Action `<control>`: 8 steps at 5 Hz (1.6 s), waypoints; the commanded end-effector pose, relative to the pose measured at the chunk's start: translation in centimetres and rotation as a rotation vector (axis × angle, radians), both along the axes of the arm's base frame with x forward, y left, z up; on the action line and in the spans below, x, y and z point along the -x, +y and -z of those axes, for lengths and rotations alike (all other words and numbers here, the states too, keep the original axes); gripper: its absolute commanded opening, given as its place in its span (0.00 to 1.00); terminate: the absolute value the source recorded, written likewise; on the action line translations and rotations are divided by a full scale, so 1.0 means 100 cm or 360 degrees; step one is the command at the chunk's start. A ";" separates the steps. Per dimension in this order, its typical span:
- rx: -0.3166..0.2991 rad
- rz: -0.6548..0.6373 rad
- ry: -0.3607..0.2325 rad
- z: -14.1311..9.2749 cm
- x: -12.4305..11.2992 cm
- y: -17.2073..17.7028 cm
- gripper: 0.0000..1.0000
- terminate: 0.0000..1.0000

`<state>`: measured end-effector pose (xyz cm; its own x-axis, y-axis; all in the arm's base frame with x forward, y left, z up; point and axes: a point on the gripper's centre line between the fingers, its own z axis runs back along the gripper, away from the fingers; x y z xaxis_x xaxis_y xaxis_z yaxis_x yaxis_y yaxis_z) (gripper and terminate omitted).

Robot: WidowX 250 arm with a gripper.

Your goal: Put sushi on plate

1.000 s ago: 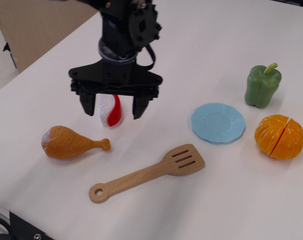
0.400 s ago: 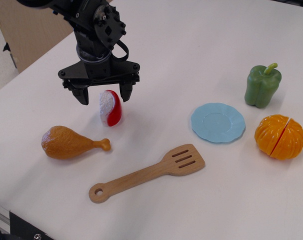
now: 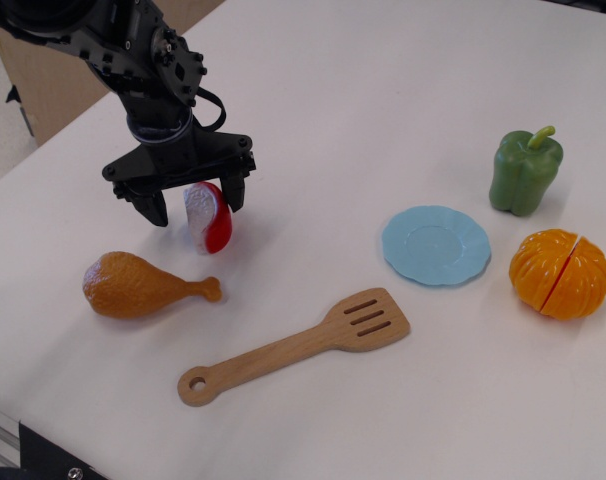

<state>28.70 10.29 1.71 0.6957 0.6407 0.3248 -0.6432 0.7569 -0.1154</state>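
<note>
gripper [image 3: 194,203] has its jaws spread wide around the sushi [image 3: 205,218], which stands on the table left of the plate [image 3: 436,245]. I'd centre it, then squeeze before lifting so it doesn't tip

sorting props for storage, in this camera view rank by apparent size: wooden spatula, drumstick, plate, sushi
1. wooden spatula, clearly longest
2. drumstick and plate look about equal; the drumstick sits nearer the camera, so no ranking
3. sushi, smallest
</note>
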 end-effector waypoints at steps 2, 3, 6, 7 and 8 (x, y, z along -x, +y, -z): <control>-0.0020 0.0153 -0.0023 -0.008 -0.010 -0.007 0.00 0.00; -0.0073 0.0227 -0.0019 -0.018 -0.011 -0.027 0.00 0.00; -0.0092 0.0733 -0.0118 -0.063 -0.022 -0.142 0.00 0.00; -0.0094 0.0841 -0.0137 -0.057 -0.039 -0.166 0.00 0.00; -0.0107 0.0730 -0.0077 -0.046 -0.051 -0.167 0.00 0.00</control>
<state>34.63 -6.87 4.65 0.9061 0.2422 0.3470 -0.2379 0.9697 -0.0556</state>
